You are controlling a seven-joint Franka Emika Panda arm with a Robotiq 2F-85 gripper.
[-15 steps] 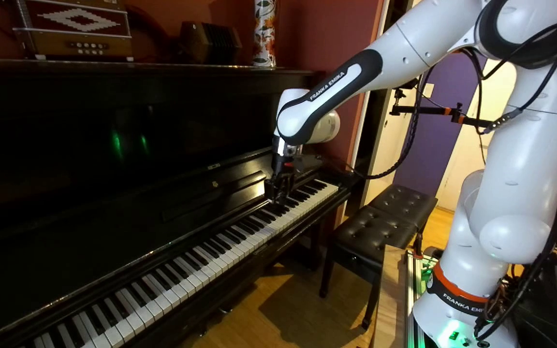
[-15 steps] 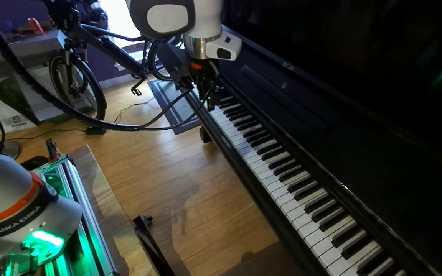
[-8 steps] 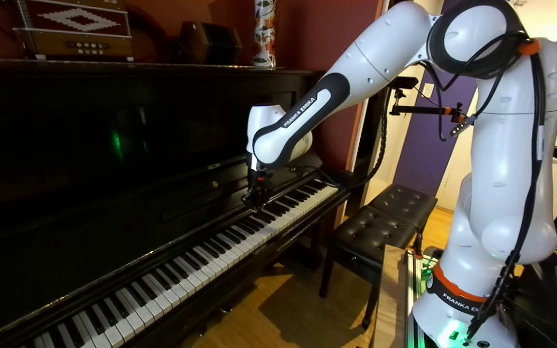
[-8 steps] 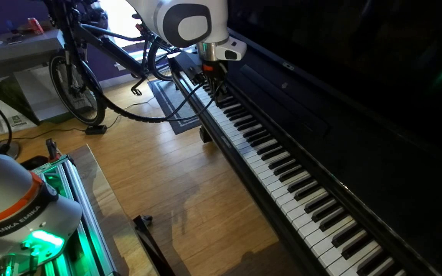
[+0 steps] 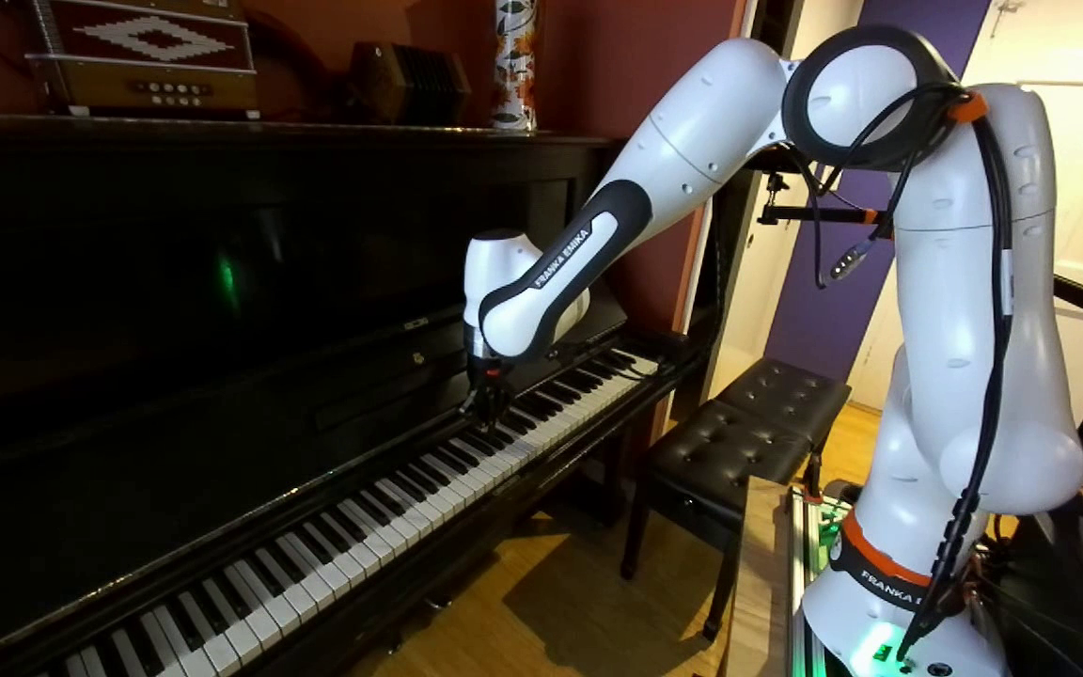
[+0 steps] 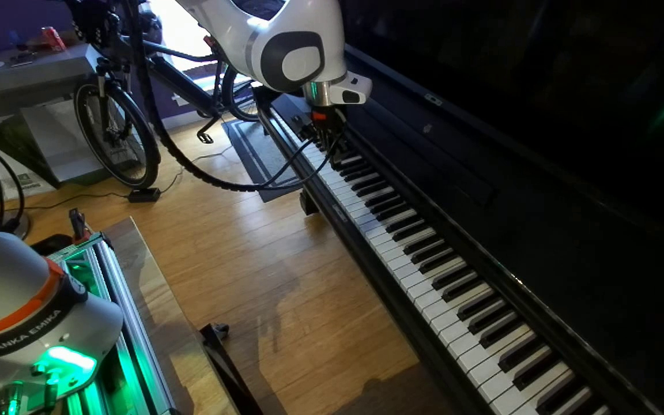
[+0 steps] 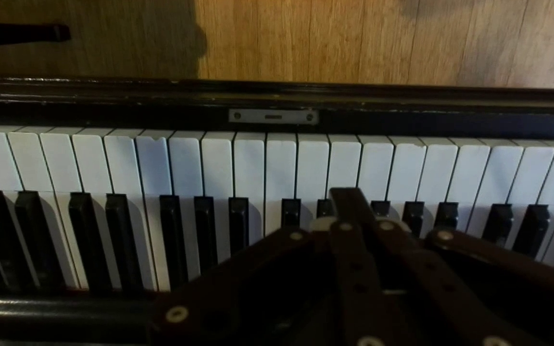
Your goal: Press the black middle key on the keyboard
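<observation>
Red wall [image 5: 626,70], upright piano [image 5: 165,320], keyboard [image 5: 424,508] beneath gripper [image 5: 489,425]

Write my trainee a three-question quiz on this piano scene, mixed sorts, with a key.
1. True or false: the dark metal gripper is over the long keyboard of white and raised black keys, jaws shut.
2. Which of these stands atop the glossy black upright piano? A) red can; B) white, orange-patterned cylinder; C) dark bicycle.
3. Fill in: the bright light on the round white robot base glows ___.
Key: 1. True. 2. B. 3. Green.
</observation>
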